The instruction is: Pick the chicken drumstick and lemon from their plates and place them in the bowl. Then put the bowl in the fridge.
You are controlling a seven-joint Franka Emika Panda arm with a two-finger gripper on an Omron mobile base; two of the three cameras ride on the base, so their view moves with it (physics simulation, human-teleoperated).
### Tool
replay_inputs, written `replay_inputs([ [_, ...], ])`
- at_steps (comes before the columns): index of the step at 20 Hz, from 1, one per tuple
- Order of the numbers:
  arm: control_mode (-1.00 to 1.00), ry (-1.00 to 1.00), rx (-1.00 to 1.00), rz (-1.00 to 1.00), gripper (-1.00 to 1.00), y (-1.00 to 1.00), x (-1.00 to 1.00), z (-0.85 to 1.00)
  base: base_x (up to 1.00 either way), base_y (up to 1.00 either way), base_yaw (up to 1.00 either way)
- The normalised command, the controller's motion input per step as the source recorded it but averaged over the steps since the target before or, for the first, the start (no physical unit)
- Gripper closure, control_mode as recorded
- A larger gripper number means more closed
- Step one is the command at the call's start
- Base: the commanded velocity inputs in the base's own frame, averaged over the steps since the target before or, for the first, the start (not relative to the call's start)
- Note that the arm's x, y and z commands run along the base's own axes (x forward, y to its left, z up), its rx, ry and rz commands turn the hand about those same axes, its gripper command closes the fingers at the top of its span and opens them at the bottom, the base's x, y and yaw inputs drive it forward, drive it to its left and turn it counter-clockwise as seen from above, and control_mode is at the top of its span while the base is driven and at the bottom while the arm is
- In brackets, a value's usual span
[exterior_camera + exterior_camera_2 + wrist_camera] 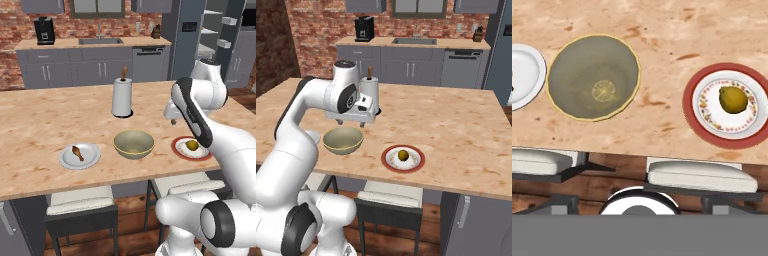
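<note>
Nothing has been picked up yet, so the task looks to be at its very start: the chicken drumstick (77, 152) lies on the plain white plate (92, 159) at the left of the counter (40, 125), the lemon (733, 99) sits on the red-rimmed plate (692, 102) at the right, and the bowl (594, 77) stands between the two plates near the front edge, with nothing in it. The tool (351, 121) hangs above the counter, over the gap between the bowl and the red-rimmed plate and a little farther back than both; it touches nothing and carries nothing. Its fingers are small in the base views, but they appear spread wide, which suits an approach. The next move, as I judge it, is to choose one of the two foods, bring the tool straight down over it with the fingers either side, and close. The lemon is nearer to the tool; the drumstick is thin and lies flat, so it will want a lower, more careful reach. The fridge (220, 35) stands open at the far right, behind the counter.
</note>
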Motion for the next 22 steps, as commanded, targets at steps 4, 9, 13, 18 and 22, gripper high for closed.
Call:
replay_inputs([
  [4, -1.00, 0.00, 0.00, 0.04, -1.00, -0.45, 0.00, -0.10, 0.00, 0.00, 0.00],
  [9, -1.00, 0.00, -0.11, 0.03, -1.00, -0.42, -0.01, -0.26, 0.00, 0.00, 0.00],
  [13, -1.00, 0.00, -0.20, 0.00, -1.00, -0.37, 0.03, -0.39, 0.00, 0.00, 0.00],
  [18, -1.00, 0.00, -0.23, 0.00, -1.00, -0.27, 0.19, -0.48, 0.00, 0.00, 0.00],
  [22, -1.00, -0.03, -0.03, 0.00, -1.00, -0.24, 0.28, -0.44, 0.00, 0.00, 0.00],
])
